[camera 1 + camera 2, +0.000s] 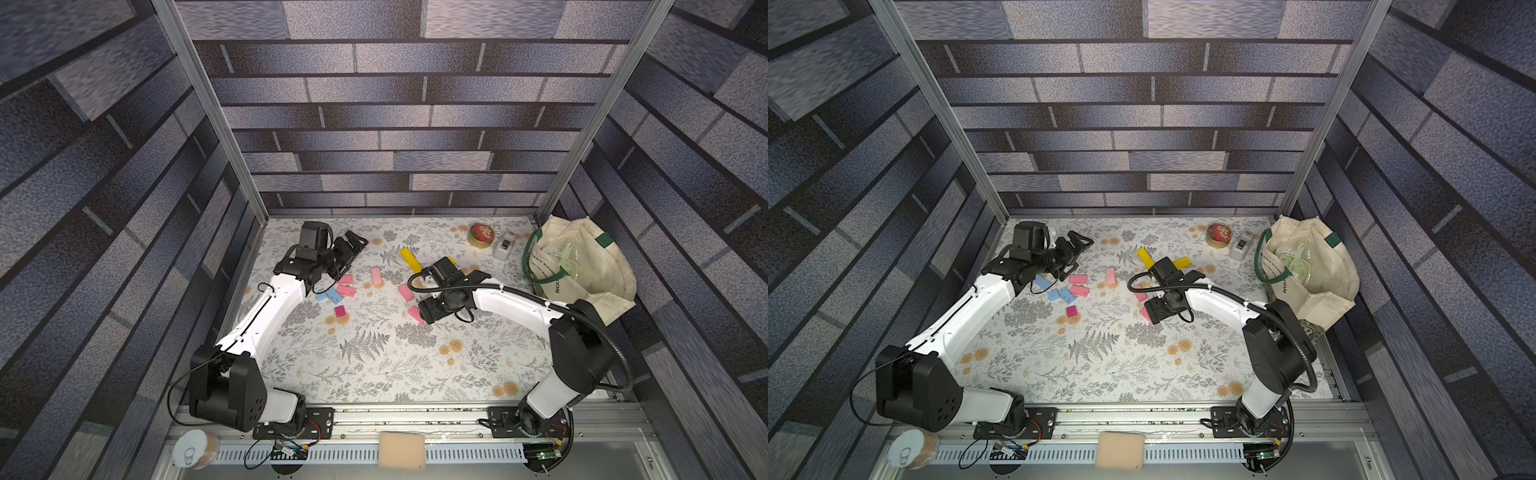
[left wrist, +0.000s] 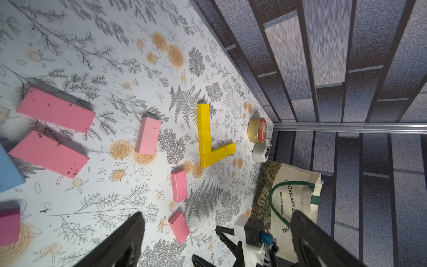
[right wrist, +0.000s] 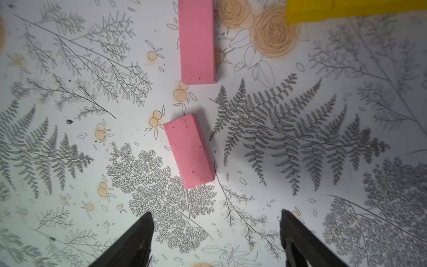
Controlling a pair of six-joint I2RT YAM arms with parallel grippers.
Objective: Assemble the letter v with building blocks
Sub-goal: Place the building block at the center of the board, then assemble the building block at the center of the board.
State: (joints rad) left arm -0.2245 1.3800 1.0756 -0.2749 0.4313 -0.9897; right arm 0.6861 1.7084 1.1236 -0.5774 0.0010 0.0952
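Lying flat with their ends touching at an angle, one yellow brick [image 2: 204, 129] and a second yellow brick [image 2: 220, 151] form what reads as a finished V, so the letter seems to need no more pieces. The left gripper [image 1: 352, 244] hangs raised and well apart from that V, aimed roughly toward it. Its fingers are spread wide with nothing between them, which looks like an arm standing clear so it cannot nudge the joint. Its forearm stretches out with the wrist lifted. The right gripper [image 3: 215, 213] sits just beside the V, on the robot's side of it, wrist folded downward over a spare pink brick [image 3: 189, 150]. Its fingers stand apart and the brick lies past their tips, untouched. A magenta cube [image 1: 340, 311] and light blue bricks [image 1: 330, 295] lie well apart from the V, probably unused.
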